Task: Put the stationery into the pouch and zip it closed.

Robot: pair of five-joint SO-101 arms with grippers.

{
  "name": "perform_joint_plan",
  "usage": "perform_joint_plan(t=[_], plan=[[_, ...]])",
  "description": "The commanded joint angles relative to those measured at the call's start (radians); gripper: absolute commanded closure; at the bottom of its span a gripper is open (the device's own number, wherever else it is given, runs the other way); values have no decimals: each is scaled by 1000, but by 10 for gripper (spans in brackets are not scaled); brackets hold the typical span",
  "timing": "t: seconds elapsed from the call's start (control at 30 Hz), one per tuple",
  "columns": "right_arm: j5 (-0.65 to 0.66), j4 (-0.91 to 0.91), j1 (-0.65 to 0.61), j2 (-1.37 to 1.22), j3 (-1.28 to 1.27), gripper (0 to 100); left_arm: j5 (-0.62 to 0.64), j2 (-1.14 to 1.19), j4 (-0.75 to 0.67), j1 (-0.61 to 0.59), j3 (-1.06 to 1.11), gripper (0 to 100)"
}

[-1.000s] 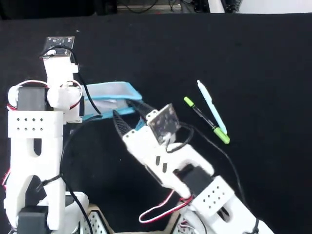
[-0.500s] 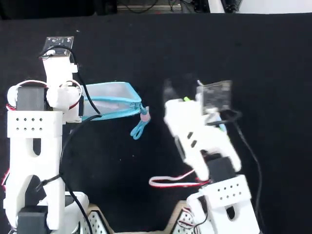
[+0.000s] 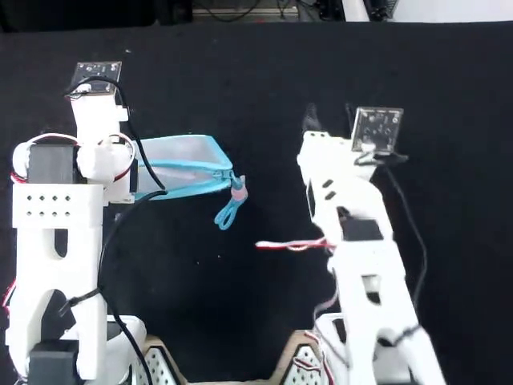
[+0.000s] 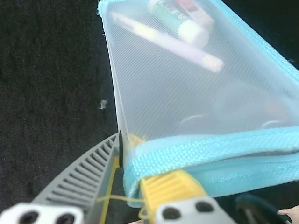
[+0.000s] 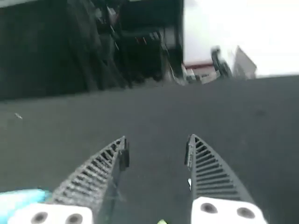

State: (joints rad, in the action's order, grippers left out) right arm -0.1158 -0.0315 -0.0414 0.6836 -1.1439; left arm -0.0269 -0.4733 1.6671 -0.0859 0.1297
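Presently the left gripper (image 4: pixel 133 161) is clamping onto the pouch (image 3: pixel 183 163), its grey ribbed finger (image 4: pixel 88 182) and yellow finger (image 4: pixel 170 189) closing tight on one corner of the light blue zip band (image 4: pixel 219 149), with the band squeezed between them. The pouch, a translucent mesh one with light blue trim, is being held up above the black counter (image 3: pixel 441 96), and the left arm (image 3: pixel 56 208) is covering the end where it is being gripped. Through the mesh in the left wrist view, several pieces of stationery are showing inside the pouch: a stick with a green body and white cap (image 4: pixel 180 22), a slim pale pen (image 4: pixel 163 39) lying just beside it, and a red-and-white item (image 4: pixel 194 7) touching the stick at the pouch's far edge. At the pouch's other end, away from the left gripper, the zip pull is hanging out over the counter as a pink bead (image 3: pixel 238 191) with a blue cord loop (image 3: pixel 228 214) trailing from it; how far the zip is drawn along the pouch is not possible to tell. The right gripper (image 5: pixel 157 140) is hovering well apart from the pouch, out past the zip-pull end, with its jaws partly open and gripping nothing. Under it in the right wrist view, a green speck (image 5: pixel 161 221) and a light blue sliver (image 5: pixel 18 196) are peeking in, too small to identify. A red-and-white cable (image 3: pixel 288 245) is looping off the right arm (image 3: pixel 361 241) toward the pouch's side.
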Motion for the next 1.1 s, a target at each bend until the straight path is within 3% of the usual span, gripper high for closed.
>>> perform_joint_plan(t=[0.0, 0.43, 0.7, 0.8, 1.07], plan=[[-6, -75, 54, -219, 125, 801, 12, 9, -3, 2, 10, 970], [121, 164, 60, -598, 495, 801, 12, 9, -3, 2, 12, 970], [124, 204, 61, -631, 545, 801, 12, 9, -3, 2, 12, 970], [201, 219, 55, -633, 544, 801, 12, 9, -3, 2, 12, 970], [256, 431, 40, -664, 598, 801, 12, 8, -3, 2, 12, 970]])
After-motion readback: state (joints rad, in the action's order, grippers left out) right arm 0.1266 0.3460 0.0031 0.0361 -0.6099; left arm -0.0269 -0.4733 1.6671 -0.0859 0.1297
